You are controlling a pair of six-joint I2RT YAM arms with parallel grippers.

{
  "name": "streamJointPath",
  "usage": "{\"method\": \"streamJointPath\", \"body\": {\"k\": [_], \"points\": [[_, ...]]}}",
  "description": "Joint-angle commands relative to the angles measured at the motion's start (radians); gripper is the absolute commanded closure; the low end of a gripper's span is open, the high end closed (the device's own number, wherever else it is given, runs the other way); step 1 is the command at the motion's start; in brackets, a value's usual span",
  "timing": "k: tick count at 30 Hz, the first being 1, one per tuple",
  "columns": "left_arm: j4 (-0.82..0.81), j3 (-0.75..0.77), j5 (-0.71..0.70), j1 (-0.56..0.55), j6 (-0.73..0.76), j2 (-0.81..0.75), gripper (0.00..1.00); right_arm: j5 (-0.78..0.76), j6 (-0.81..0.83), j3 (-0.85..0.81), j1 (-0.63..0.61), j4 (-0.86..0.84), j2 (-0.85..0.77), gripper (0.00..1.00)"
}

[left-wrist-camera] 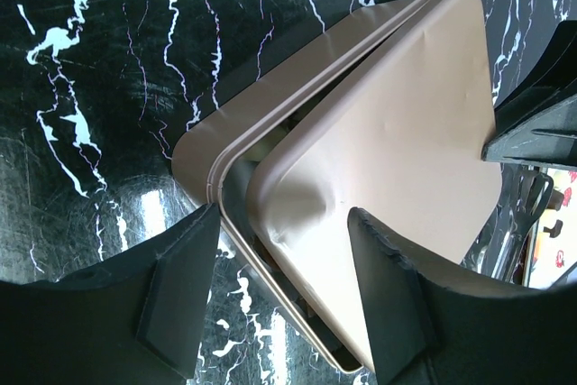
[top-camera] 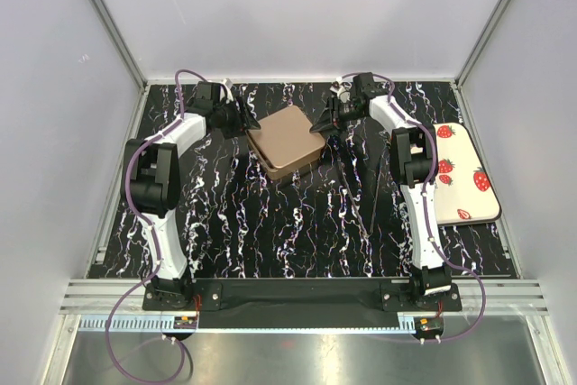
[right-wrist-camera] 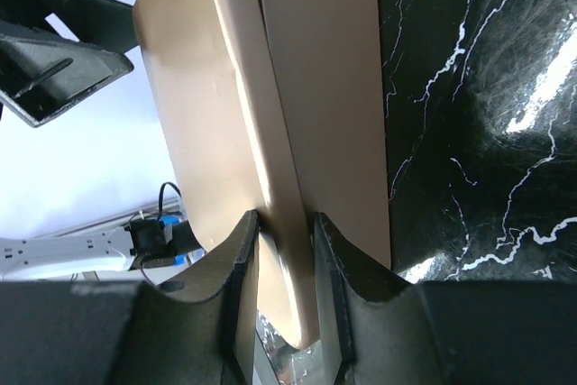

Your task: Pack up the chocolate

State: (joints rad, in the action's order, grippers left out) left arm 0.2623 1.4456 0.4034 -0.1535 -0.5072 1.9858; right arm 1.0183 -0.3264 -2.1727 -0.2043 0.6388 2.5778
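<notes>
Past the arm bases, the black marbled table (top-camera: 297,232) lies bare in the middle. To the right sits a strawberry-print board (top-camera: 464,178), its left edge crossed by the right arm. Farther back stands a tan box (top-camera: 287,170) with its lid (top-camera: 284,137) resting askew, a dark gap showing along the rim. The left gripper (left-wrist-camera: 284,268) is spread wide around the left corner, clamping nothing. The right gripper (right-wrist-camera: 287,232) pinches the lid's opposite edge. The chocolate is hidden; the lid blocks the box's inside
</notes>
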Motion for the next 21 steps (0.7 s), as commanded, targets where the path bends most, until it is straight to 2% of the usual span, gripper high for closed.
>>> {"method": "streamJointPath", "body": {"k": [1,17,21], "points": [[-0.080,-0.008,0.068,-0.015,-0.021,-0.005,0.36,-0.075,-0.036,-0.029,-0.046,-0.028,-0.071,0.73],[-0.067,-0.007,0.057,-0.015,-0.013,-0.018,0.32,-0.110,-0.054,-0.039,-0.072,-0.027,-0.050,0.70],[-0.054,0.004,0.049,-0.015,-0.007,-0.022,0.31,-0.113,-0.043,-0.035,-0.072,-0.019,-0.047,0.65]]}}
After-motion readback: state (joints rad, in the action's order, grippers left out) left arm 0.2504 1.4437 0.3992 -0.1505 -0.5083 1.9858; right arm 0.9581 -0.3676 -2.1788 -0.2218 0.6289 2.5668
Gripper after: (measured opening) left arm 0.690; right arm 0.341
